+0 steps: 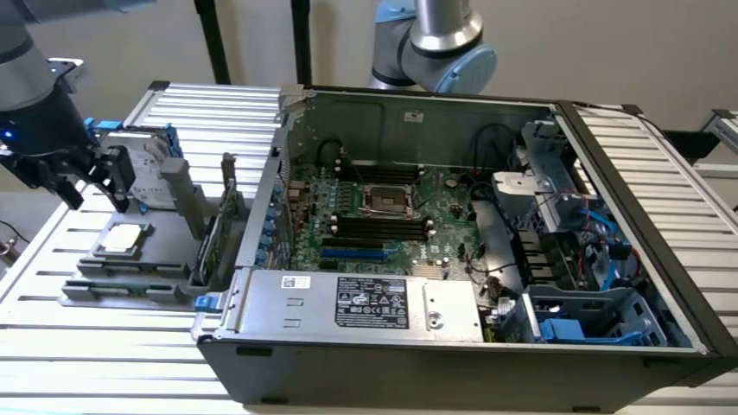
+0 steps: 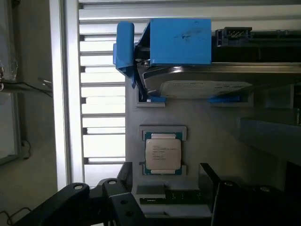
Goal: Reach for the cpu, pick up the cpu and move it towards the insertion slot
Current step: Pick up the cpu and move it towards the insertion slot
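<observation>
The gripper (image 1: 96, 201) hangs over the grey holder (image 1: 168, 246). Its two dark fingers (image 2: 101, 200) are spread wide and grasp nothing. The step in hand looks like the reach: the chip is not yet touched.

The cpu (image 2: 163, 153) lies flat in a shallow pocket of the holder, beneath the fingers and apart from them. Two opposite edges of the chip sit against raised grey lips of the pocket, and the other two edges look free. The fingers seem lined up with the free edges, so a straight descent with no twist is probably best. The gap should be centred over the chip first, so that both fingers meet it together and it does not skew in its pocket. A light, level grasp low on the edges should lift it cleanly.

Farther along the holder, the hard drive (image 2: 202, 87) stands on edge in blue brackets. It is close to the gripper, so a drift that way risks a knock.

Beyond the holder, on the exterior view's right, the open computer case (image 1: 461, 346) rests on the slatted bench (image 1: 116, 363). The insertion slot (image 1: 386, 199) sits inside it on the green board, well apart from the holder, with the case wall between them.
</observation>
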You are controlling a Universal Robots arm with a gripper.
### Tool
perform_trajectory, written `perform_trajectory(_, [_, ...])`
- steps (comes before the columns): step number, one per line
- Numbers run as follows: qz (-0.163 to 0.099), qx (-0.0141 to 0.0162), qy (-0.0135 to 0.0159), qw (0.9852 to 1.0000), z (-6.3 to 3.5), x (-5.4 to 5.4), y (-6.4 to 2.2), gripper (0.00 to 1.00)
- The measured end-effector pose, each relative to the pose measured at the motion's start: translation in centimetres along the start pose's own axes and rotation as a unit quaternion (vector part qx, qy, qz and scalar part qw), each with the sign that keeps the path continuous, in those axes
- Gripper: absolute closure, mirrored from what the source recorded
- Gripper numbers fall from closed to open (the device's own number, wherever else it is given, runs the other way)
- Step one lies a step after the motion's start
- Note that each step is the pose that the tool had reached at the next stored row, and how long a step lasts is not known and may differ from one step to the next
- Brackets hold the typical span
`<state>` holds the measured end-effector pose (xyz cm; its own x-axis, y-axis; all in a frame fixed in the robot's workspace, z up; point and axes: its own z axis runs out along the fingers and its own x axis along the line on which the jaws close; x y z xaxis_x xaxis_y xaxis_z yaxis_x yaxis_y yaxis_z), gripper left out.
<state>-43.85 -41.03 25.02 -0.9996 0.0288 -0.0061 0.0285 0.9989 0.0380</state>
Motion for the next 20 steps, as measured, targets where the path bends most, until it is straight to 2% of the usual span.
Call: perform_trajectory(20, [0.0, 0.0008, -0.0001, 1.0, 3.83, -0.1, -0.14, 0.33])
